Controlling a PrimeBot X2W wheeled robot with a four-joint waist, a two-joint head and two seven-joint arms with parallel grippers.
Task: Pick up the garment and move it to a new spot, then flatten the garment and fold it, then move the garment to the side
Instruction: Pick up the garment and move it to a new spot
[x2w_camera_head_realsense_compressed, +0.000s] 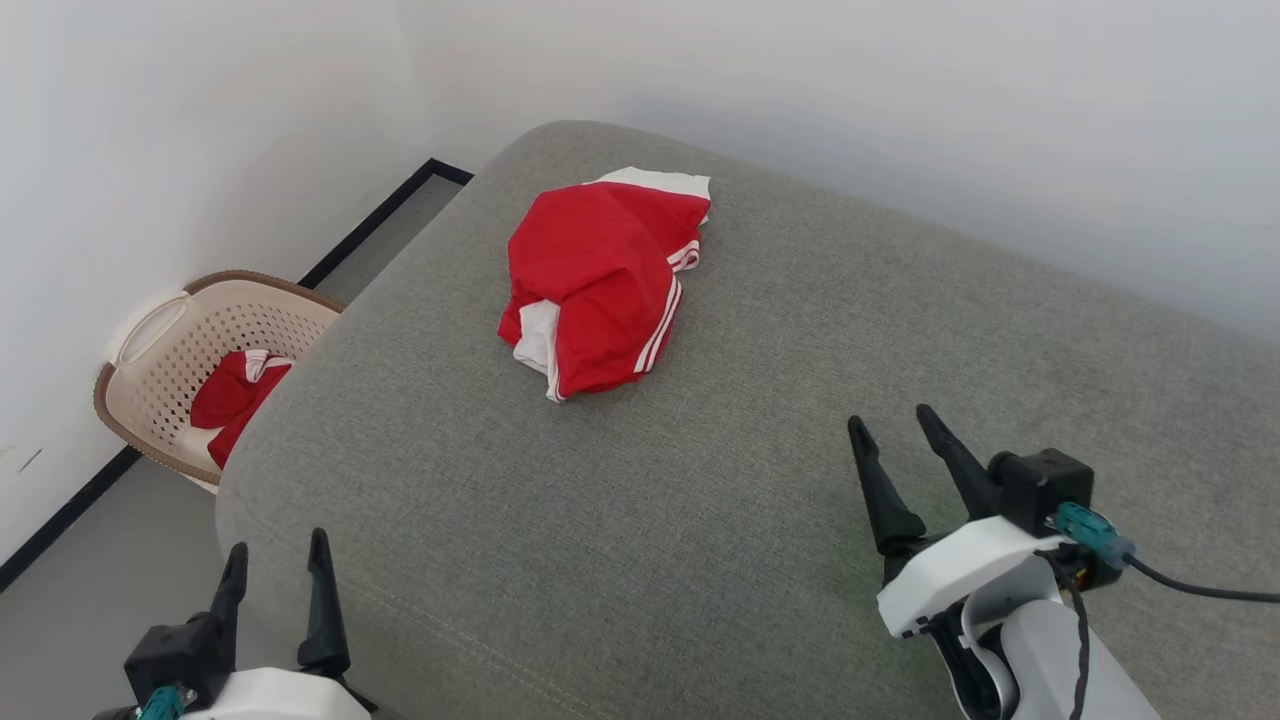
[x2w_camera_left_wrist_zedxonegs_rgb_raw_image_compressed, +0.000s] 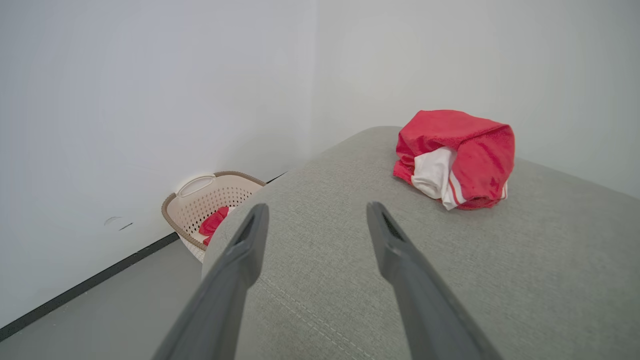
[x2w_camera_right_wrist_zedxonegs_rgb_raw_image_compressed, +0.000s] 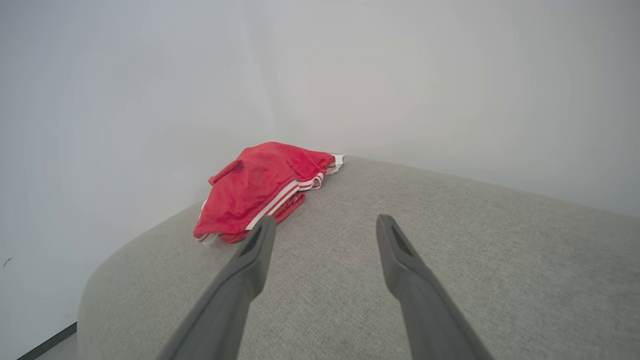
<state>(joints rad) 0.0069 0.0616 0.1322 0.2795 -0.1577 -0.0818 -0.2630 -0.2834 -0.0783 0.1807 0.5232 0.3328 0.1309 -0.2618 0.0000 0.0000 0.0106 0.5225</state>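
Note:
The garment (x2w_camera_head_realsense_compressed: 595, 285) is a red shirt with white sleeves and striped trim, lying bunched on the far middle of a grey cushioned surface (x2w_camera_head_realsense_compressed: 700, 500). It also appears as a crumpled heap (x2w_camera_left_wrist_zedxonegs_rgb_raw_image_compressed: 455, 157) in the left wrist view and a low mound (x2w_camera_right_wrist_zedxonegs_rgb_raw_image_compressed: 260, 187) in the right wrist view. My left gripper (x2w_camera_head_realsense_compressed: 277, 560) hovers open at the near left corner of the surface, far from the cloth. Over the near right part, my right gripper (x2w_camera_head_realsense_compressed: 892, 425) stands open too, with nothing between its fingers.
A beige perforated laundry basket (x2w_camera_head_realsense_compressed: 165, 350) with another red cloth (x2w_camera_head_realsense_compressed: 235, 395) inside stands on the floor at the left, against the white wall. The cushion's left edge drops to a grey floor. A white wall runs close behind the surface.

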